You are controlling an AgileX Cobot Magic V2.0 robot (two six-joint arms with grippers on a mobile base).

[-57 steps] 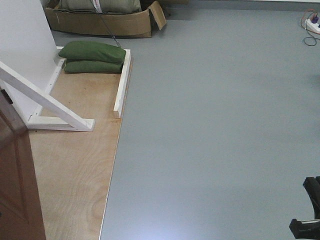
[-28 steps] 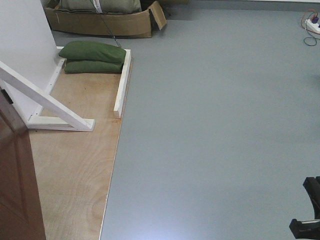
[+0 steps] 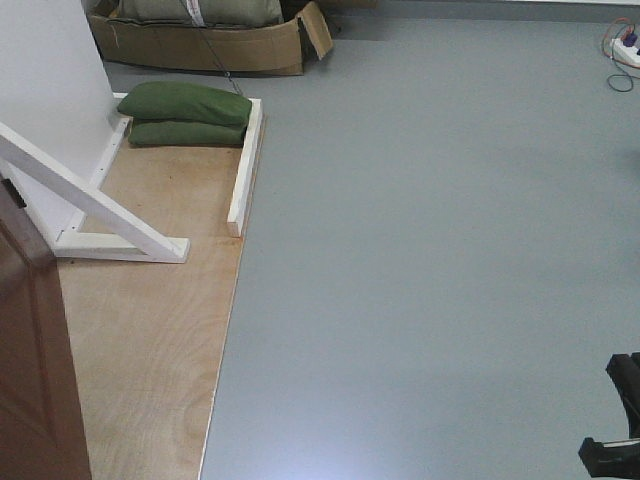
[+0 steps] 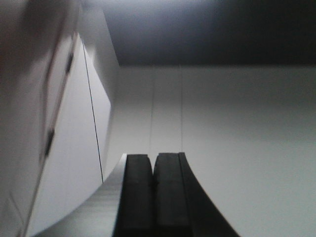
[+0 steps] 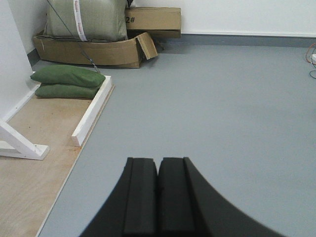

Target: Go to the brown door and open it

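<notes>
Brown door [image 3: 30, 380] just peeks in at the left edge. Left tool [image 4: 154, 192] and right tool [image 5: 158, 197] are pinched together, probably for driving.

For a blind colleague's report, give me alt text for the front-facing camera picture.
Part of the brown door fills the lower left corner, standing over a plywood panel beside grey floor. Behind it lie white frames, two stacked green bags and a cardboard box.

"2#" on upper cardboard box [image 5: 158, 19], tape [image 5: 78, 19] lettering illegible
</notes>
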